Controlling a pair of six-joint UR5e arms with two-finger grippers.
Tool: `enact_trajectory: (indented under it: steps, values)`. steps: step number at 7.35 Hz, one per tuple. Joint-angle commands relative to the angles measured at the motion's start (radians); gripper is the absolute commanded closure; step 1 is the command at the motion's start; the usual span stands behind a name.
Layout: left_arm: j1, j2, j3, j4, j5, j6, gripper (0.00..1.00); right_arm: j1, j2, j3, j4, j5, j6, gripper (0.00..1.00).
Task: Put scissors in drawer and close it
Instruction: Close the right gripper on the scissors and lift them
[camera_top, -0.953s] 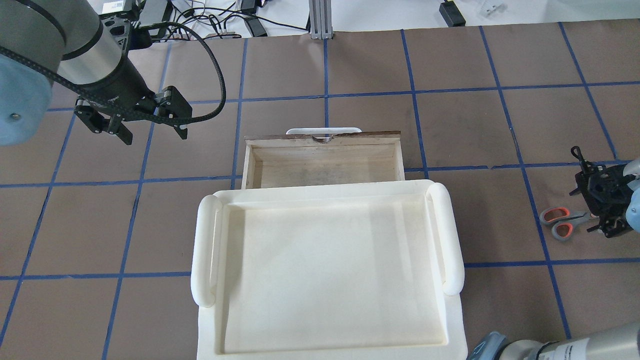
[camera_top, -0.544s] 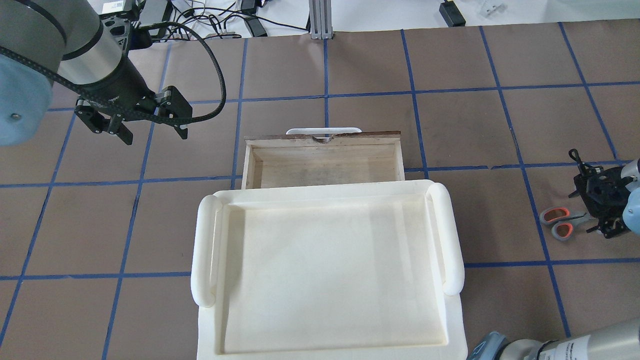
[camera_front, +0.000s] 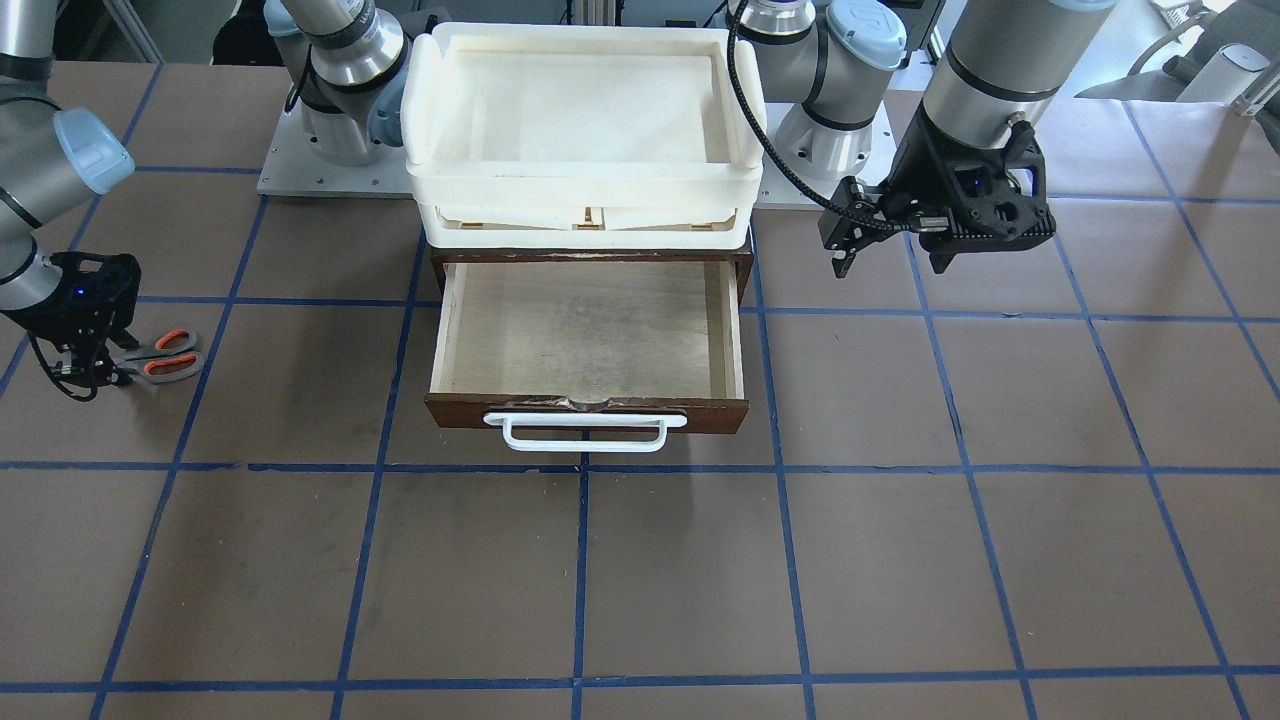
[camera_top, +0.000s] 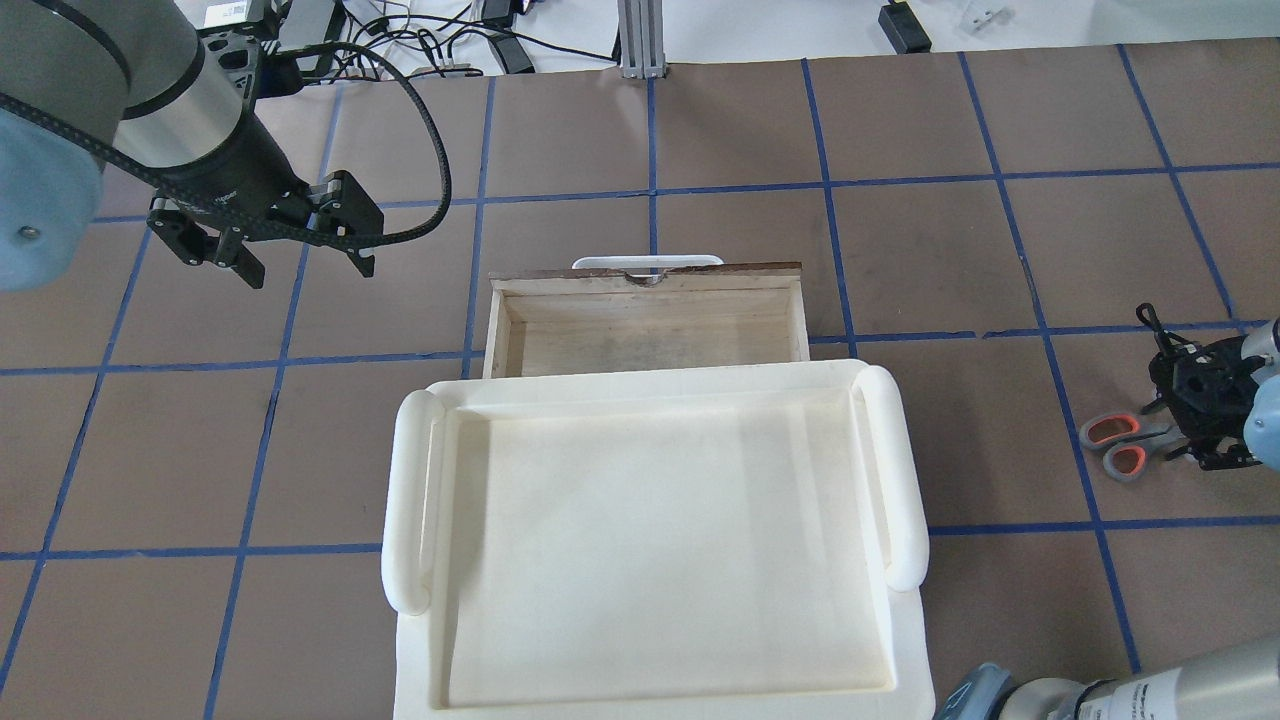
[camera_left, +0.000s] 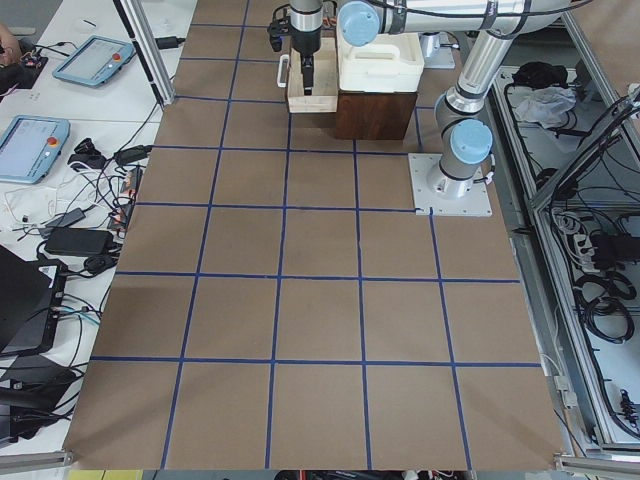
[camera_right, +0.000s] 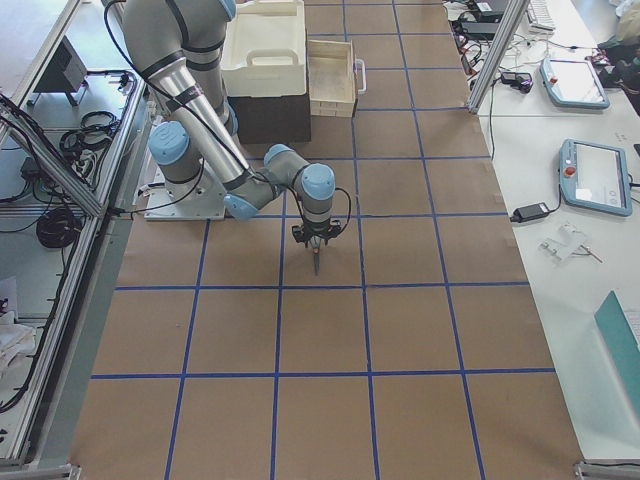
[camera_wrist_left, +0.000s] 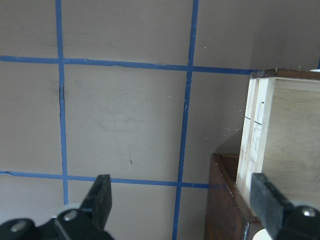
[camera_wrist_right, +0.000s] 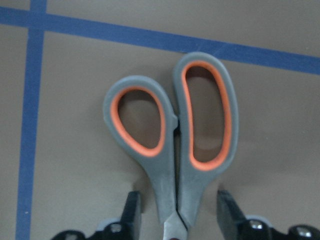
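- Scissors (camera_wrist_right: 172, 145): small pair with grey handles and orange-red inner loops. They lie flat and shut on the brown table (camera_top: 700, 130), on the robot's right, well apart from the drawer.
- Right gripper (camera_wrist_right: 177, 215): lowered over the scissors, fingers (camera_wrist_right: 131, 210) apart, one each side of the shank just below the loops. A gap shows on both sides, and it holds nothing.
- Drawer (camera_front: 443, 330): pulled out, pale plywood inside, with the scissors not in it. A white bar handle (camera_front: 585, 433) sits on its front.
- Left gripper (camera_top: 310, 272): jaws wide, holding nothing, hovering near the drawer's side and off the handle.
- Cream tray (camera_top: 640, 385): sits on the dark cabinet (camera_front: 590, 255) above the drawer.
- Step, as judged: grasping the scissors. The next move calls for closing on the shank, lifting, then carrying them across to the drawer. The thin shank may pivot in the grip.
- Views: only the right wrist view shows the gaps beside the shank. Overhead, the gripper hides the blades and the tray covers part of the drawer. The front-facing view shows the drawer's whole floor.
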Motion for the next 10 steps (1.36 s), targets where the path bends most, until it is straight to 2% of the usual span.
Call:
enact_trajectory:
  steps: [1,4,5,7,10]
  values:
    - [0.000,0.000,0.000,0.001,0.001,0.000,0.00,0.000,0.000,0.000,0.000,-0.004,0.000,0.56]
    - [0.000,0.000,0.000,0.000,0.001,0.000,0.00,0.000,-0.001,-0.002,0.000,-0.001,-0.008,0.77]
    - [0.000,0.000,-0.001,0.003,0.001,-0.001,0.00,0.000,-0.003,-0.002,-0.003,-0.003,-0.006,0.92]
    - [0.000,-0.002,0.000,0.001,0.001,0.000,0.00,0.000,-0.006,-0.006,-0.008,-0.004,-0.002,0.93]
    - [0.000,0.000,0.000,0.003,0.001,0.000,0.00,0.003,-0.020,-0.092,0.023,0.010,0.041,0.96]
